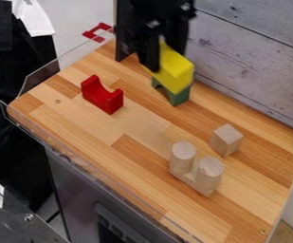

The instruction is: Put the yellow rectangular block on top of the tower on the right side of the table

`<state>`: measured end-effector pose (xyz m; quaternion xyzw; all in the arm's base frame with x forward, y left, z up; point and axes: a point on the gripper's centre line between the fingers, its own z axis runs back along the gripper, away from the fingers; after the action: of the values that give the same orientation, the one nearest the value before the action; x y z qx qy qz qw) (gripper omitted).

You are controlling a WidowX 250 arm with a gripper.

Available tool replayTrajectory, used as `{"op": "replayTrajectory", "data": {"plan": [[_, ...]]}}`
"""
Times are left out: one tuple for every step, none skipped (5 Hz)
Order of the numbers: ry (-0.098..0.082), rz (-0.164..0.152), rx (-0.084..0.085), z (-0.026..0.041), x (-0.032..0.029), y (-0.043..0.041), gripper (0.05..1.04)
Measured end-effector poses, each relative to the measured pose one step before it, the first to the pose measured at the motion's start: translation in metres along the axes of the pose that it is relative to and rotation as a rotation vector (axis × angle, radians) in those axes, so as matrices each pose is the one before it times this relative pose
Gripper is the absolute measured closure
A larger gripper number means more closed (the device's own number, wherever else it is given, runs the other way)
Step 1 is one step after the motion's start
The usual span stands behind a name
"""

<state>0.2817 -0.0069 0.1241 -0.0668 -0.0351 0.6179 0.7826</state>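
To the left of the green block (179, 97), see the red block (102, 96), probably no part of this step. At the green block, pinches the yellow block (176, 71) in the gripper (155, 65); cannot tell whether touching the green. Seems ready for carrying and placing. Nearer the camera and slightly right of the green block, calls for centring over the wooden tower (196, 168), lowering level onto both posts, releasing. Involves no container.

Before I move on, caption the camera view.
Pincer holding a yellow block that partly hides a green arch; red block and wooden cube nearby.
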Motion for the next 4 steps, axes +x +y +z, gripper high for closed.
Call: {"op": "replayTrajectory", "data": {"plan": [[0.0379,0.0214,0.0116,-0.01034,-0.01857,0.00449,0.526],[0.0408,0.0175,0.0080,-0.00888,-0.01220,-0.00044,0.526],[0.0387,0.0041,0.0089,-0.00939,-0.01022,-0.00156,0.526],[0.0067,-0.0222,0.0129,-0.00637,-0.00834,0.00469,0.526]]}}
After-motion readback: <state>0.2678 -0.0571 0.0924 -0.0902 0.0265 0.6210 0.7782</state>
